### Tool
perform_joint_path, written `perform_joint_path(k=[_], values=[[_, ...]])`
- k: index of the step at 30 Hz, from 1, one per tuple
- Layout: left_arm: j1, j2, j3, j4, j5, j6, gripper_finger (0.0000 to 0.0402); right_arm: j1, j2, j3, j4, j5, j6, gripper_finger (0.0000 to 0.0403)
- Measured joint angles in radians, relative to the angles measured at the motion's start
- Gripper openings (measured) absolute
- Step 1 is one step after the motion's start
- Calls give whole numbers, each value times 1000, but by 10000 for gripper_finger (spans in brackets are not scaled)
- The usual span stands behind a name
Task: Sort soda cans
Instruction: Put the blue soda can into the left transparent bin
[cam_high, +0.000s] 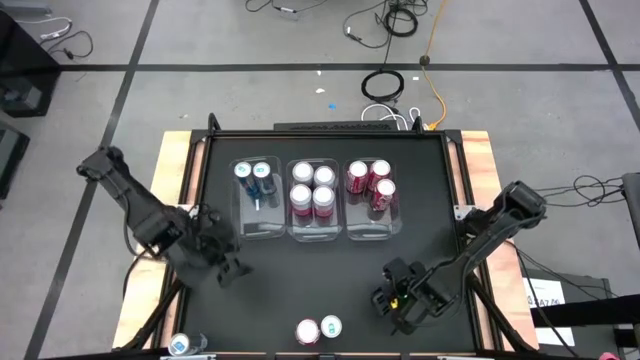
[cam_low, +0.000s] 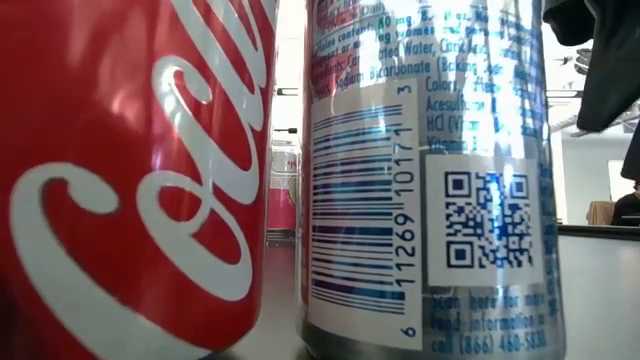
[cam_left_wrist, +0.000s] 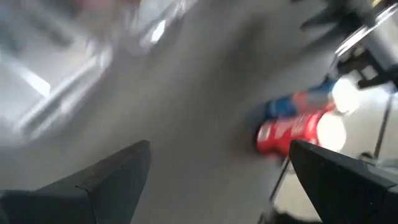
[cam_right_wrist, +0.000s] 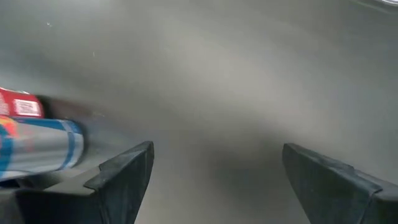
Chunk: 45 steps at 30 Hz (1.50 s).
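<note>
Seen from above, left to right. My left gripper hovers over bare mat at the table's left front, fingers spread wide and holding nothing. Behind it stand three clear bins: the left bin holds two teal-blue cans, the middle bin four pink-and-white cans, the right bin three dark red cans. At the front edge, between my arms, two unsorted cans stand close together: a red can and, on its right, a silver-and-blue can. My right gripper waits just beyond them, fingers likewise spread and empty.

Step in hand, as I judge it: fetching one of the front pair. Because they are so close, I should come at the blue can from its free outer side, keep my fingers upright and wide, straddle the body below the rim, and close only once centred, lest I topple its neighbour. One more can sits off the mat at front left.
</note>
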Motion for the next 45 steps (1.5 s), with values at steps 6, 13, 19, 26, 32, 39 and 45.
perform_joint_path(k=[6,13,19,26,32,39,45], values=[[-113,104,0,-24,168,-266,390,0,16,0,0,0,-45,348],[-283,193,-1,9,245,-617,390,-1,16,0,0,1,-137,348],[-377,237,8,49,248,-864,390,-1,16,0,0,1,-152,348],[-403,291,112,-55,376,-932,390,-1,16,0,1,1,-164,348],[-408,336,186,-128,482,-945,390,-1,16,0,1,1,-168,348],[-409,351,186,-125,554,-940,390,-1,16,0,1,1,-168,348],[-410,354,186,-98,553,-913,390,-1,16,0,1,6,-168,348]])
